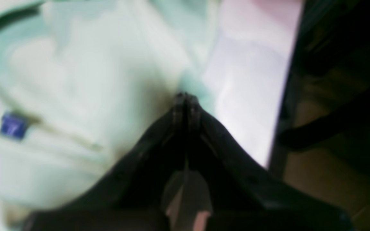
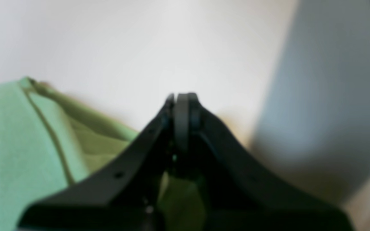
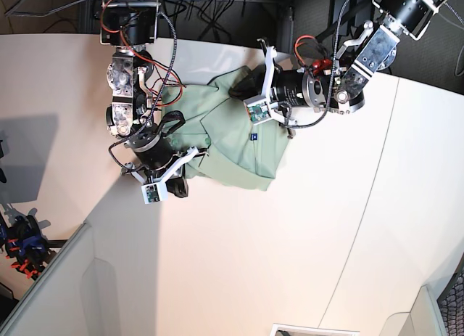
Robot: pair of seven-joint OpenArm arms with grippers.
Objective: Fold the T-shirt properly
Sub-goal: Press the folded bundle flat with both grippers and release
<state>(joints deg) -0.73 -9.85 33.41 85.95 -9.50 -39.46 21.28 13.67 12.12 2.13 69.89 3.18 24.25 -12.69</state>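
Lying bunched on the pale table [image 3: 239, 263], the T-shirt [image 3: 235, 144] is mint green, creased, with a small blue tag [image 1: 13, 125] — it sits between both arms. The left gripper [image 1: 186, 99] is clenched at the cloth's edge; the right gripper [image 2: 182, 101] is clenched too — green fabric shows between its fingers.

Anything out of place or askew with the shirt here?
The pale mint-green collared cloth T-shirt lies bunched and skewed on the white table, edges uneven, wedged between both arms. No damage visible.
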